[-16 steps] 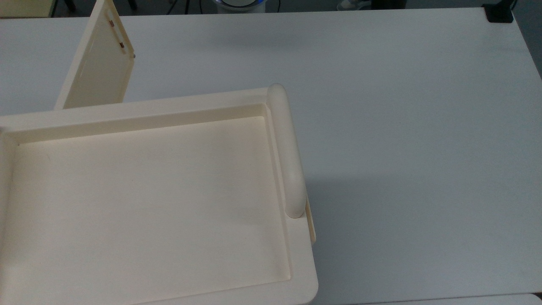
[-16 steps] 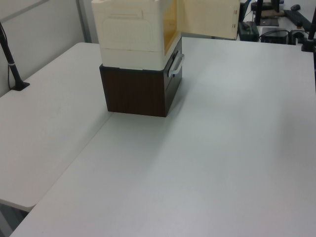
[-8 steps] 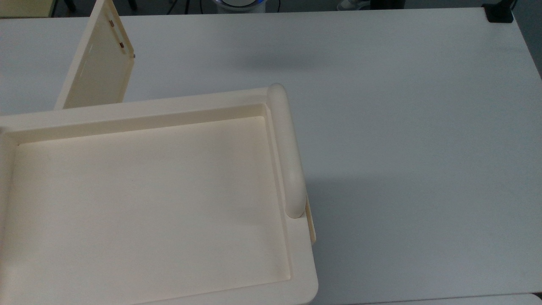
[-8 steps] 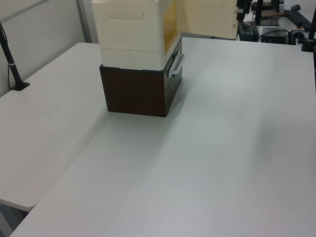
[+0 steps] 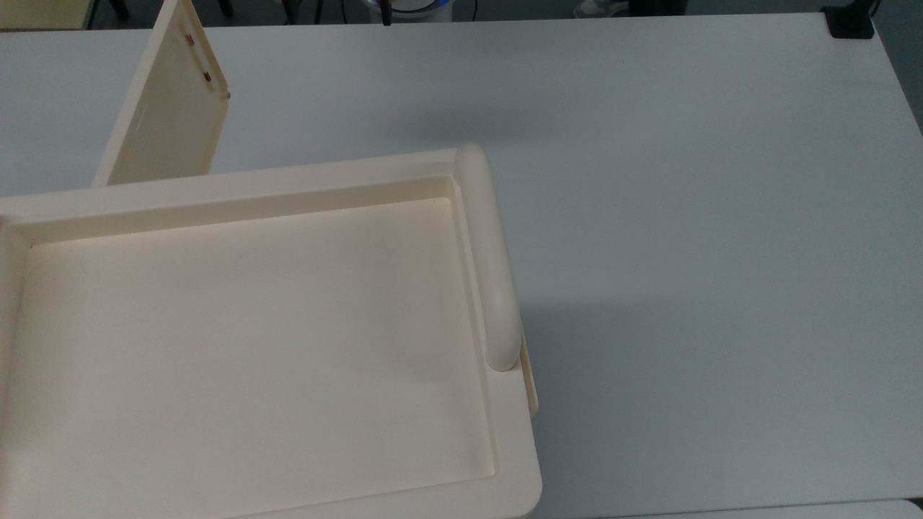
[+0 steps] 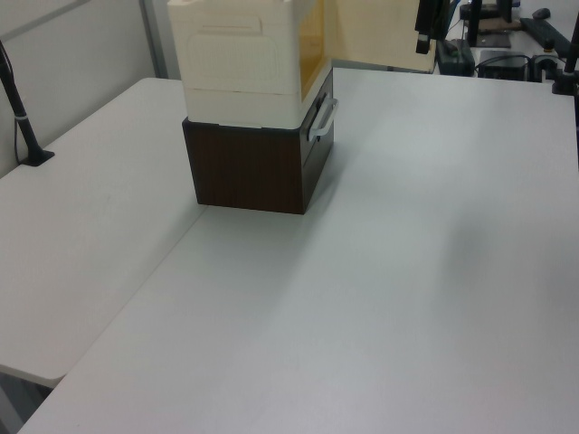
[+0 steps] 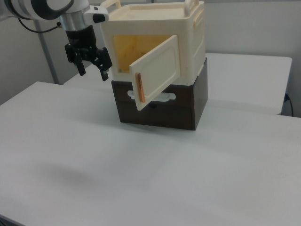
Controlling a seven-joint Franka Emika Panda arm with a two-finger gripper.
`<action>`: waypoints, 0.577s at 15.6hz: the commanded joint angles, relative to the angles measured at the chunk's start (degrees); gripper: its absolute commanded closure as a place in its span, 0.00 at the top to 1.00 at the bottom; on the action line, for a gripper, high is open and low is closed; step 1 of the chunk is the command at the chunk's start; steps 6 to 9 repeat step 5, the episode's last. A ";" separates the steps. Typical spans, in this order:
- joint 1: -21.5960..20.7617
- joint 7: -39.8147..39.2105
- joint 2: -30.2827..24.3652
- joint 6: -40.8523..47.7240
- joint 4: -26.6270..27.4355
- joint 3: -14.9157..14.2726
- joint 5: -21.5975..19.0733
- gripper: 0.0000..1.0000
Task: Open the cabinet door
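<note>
One cream cabinet (image 7: 188, 42) sits on a dark brown box (image 7: 181, 106) on the white table (image 7: 141, 169). Its door (image 7: 157, 70) is swung wide open, showing the yellowish inside. In the right view the gripper (image 7: 90, 66) hangs off the cabinet's left side, clear of the door, fingers spread and holding nothing.

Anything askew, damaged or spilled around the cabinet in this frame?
Nothing stands out. The cabinet sits squarely on the dark drawer unit, its door swung open, and the gripper hangs beside it with fingers spread.
</note>
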State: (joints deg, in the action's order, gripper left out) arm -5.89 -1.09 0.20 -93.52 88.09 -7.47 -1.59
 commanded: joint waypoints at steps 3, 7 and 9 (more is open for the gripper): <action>0.00 0.48 -1.08 -1.66 1.39 0.09 0.98 1.00; 0.00 0.39 -1.08 -1.58 1.39 0.09 0.98 1.00; 0.00 0.39 -1.08 -1.58 1.39 0.09 0.98 1.00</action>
